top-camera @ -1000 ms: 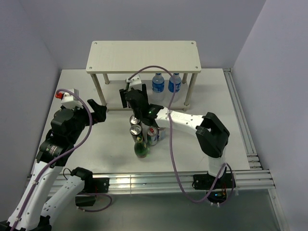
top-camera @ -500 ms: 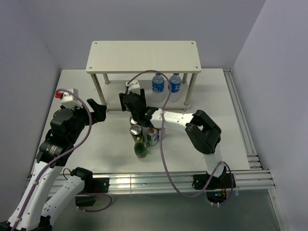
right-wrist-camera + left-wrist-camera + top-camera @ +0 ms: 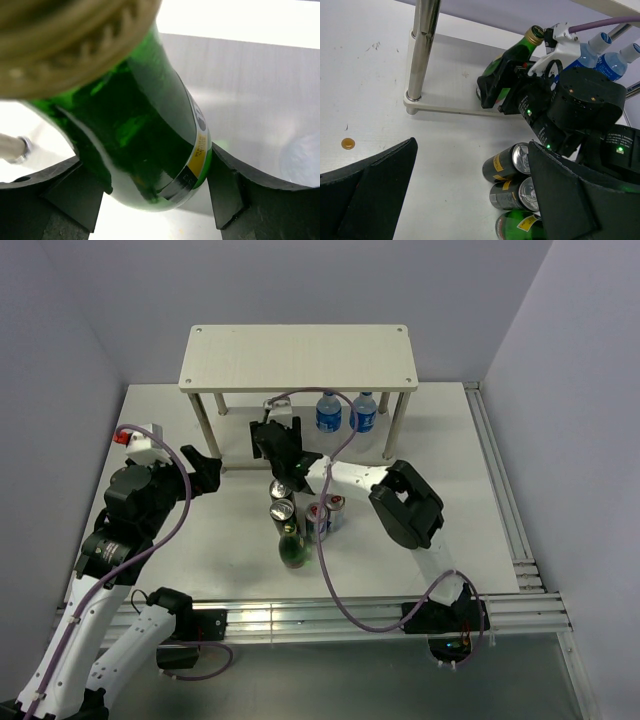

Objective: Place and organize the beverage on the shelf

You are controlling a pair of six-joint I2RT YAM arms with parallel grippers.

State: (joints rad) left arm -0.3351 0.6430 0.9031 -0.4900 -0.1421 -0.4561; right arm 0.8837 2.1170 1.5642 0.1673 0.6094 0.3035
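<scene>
Bottle (image 3: 145, 125) of green glass sits clamped in my right hand (image 3: 150, 192), tilted over the near edge of the shelf's (image 3: 300, 355) lower board, I judge so that its neck clears the top board. My left hand (image 3: 470, 200) waits wide open. 5 other drinks (image 3: 297, 520) cluster on the surface (image 3: 480, 490). The print on the bottle's yellow label band is too blurred to read.

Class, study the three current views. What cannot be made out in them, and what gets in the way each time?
Left wrist view: the right gripper covers the held green bottle at its base, so contact with the lower board is unclear.
Left wrist view: the second green bottle is cut off by the bottom edge.
Top view: the right gripper hides part of the lower board.
Right wrist view: the cap is blurred, too close.
</scene>
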